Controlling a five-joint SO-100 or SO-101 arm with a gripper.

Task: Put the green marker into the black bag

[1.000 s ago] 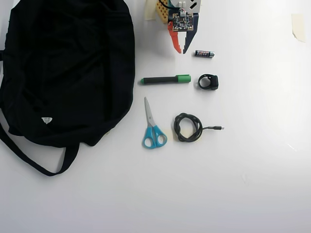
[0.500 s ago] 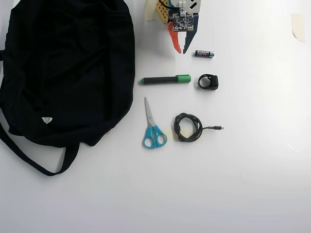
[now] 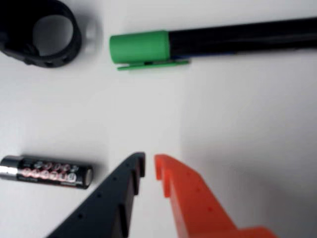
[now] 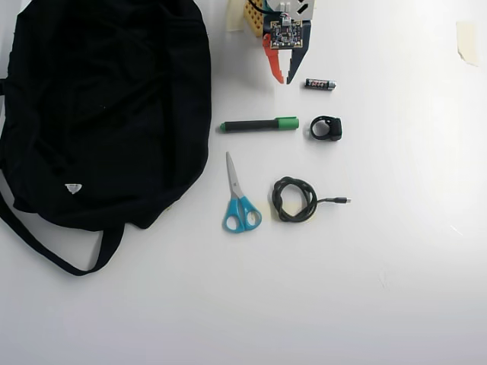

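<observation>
The green marker [image 4: 259, 124] lies flat on the white table, black barrel to the left and green cap to the right in the overhead view. In the wrist view the green marker [image 3: 208, 43] crosses the top, cap at left. The black bag [image 4: 99, 106] fills the left of the overhead view, straps trailing toward the bottom left. My gripper [image 4: 284, 80] [image 3: 149, 163] hovers over bare table short of the marker, near the arm's base. Its orange and black fingers stand nearly together with only a thin gap and nothing between them.
A small battery [image 4: 320, 84] [image 3: 45, 171] lies right beside the gripper. A black ring-shaped part [image 4: 326, 128] [image 3: 39, 32] sits right of the marker's cap. Blue-handled scissors [image 4: 240, 199] and a coiled black cable [image 4: 297, 199] lie below the marker.
</observation>
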